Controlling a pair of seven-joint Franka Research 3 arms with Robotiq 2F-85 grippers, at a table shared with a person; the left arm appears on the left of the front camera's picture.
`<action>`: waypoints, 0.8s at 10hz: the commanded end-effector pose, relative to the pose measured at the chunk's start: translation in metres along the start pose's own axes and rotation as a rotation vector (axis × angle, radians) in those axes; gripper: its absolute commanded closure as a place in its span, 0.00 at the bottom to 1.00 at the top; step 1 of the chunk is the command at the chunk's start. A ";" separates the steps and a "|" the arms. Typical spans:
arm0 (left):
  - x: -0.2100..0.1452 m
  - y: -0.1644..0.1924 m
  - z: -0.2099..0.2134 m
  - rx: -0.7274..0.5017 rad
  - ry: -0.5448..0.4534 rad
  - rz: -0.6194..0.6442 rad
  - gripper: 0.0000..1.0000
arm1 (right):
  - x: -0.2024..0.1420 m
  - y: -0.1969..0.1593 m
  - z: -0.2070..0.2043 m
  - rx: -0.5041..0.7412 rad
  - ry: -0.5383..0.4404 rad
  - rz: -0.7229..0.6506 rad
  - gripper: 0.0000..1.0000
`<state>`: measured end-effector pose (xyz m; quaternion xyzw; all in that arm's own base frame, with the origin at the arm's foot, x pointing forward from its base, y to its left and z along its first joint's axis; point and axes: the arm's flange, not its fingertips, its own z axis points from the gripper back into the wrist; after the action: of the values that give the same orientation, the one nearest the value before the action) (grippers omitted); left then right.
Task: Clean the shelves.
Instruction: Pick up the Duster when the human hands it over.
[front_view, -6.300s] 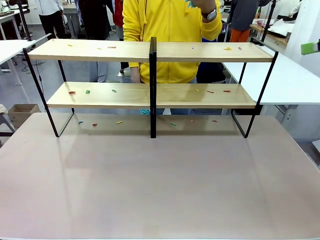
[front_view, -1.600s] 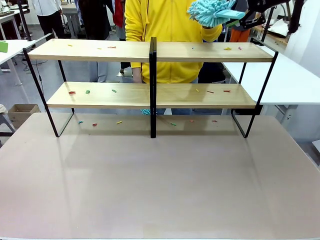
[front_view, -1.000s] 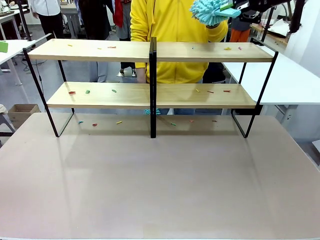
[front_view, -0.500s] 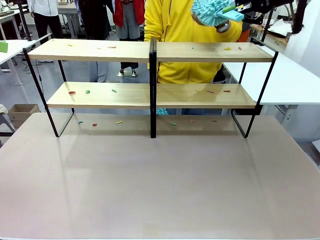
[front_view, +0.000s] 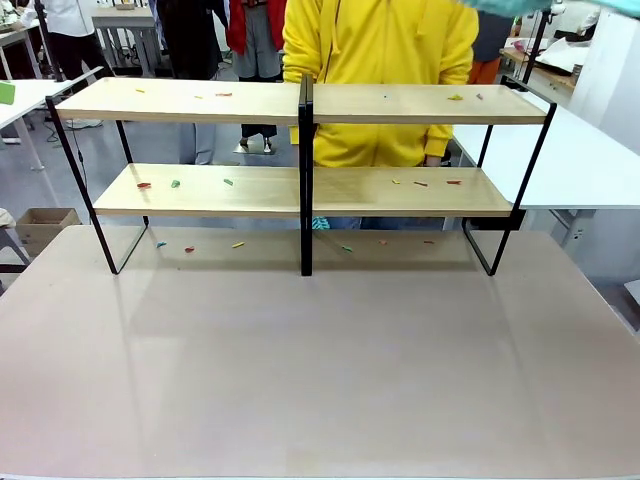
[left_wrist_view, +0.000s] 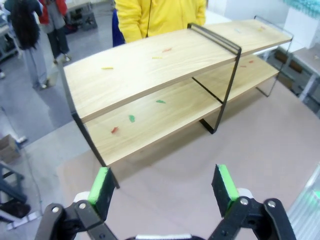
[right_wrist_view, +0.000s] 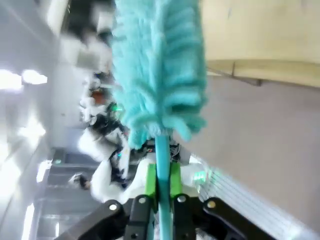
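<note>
Where the pinkish-grey surface (front_view: 320, 380) runs to its far side, the shelves (front_view: 200, 101) stand across nearly its whole width: two light-wood boards in a thin black frame with a black centre post (front_view: 306, 170). Small coloured scraps (front_view: 145, 185) lie scattered on both boards and on the surface beneath the lower one. A person (front_view: 380, 60) in a yellow top stands just behind the shelves, near the middle. In the left wrist view the left pincer (left_wrist_view: 164, 186) hangs above the surface in front of one end of the shelves, its green-padded fingers (left_wrist_view: 101, 184) wide apart with nothing between them. In the right wrist view the right pincer (right_wrist_view: 162, 182) is clamped together on the thin teal handle (right_wrist_view: 162, 150) of a fluffy teal duster (right_wrist_view: 157, 65), whose head rises straight up from the fingertips; that picture is blurred, and part of a wooden board (right_wrist_view: 260, 35) shows behind the duster.
</note>
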<state>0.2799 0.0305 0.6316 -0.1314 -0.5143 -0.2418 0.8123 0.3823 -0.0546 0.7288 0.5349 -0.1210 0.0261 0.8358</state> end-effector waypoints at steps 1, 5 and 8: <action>0.000 0.000 -0.002 0.009 0.005 0.007 0.00 | -0.082 -0.021 0.078 -0.001 0.107 0.047 1.00; 0.000 0.000 -0.002 0.009 0.005 0.007 0.00 | -0.202 -0.096 0.145 0.027 -0.099 0.236 1.00; 0.000 0.000 -0.002 0.009 0.005 0.007 0.00 | -0.211 -0.073 0.160 0.015 -0.018 0.171 0.93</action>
<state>0.2803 0.0306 0.6312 -0.1314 -0.5137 -0.2419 0.8126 0.1635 -0.2205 0.6542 0.5291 -0.2016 0.0822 0.8202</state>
